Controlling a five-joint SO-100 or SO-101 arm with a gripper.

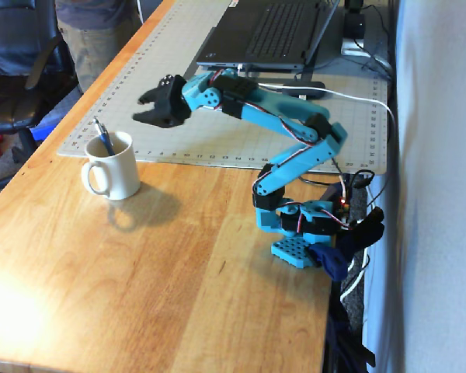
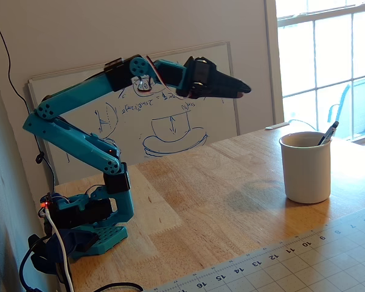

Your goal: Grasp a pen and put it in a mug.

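The gripper [image 1: 144, 109] hung in the air with its black jaws spread apart, holding and touching nothing; in another fixed view [image 2: 243, 91] it pointed toward the window. Well apart from it, the mug [image 1: 113, 168] stood on the wooden table [image 1: 140, 280], the pen [image 1: 102, 136] leaning inside against the rim.
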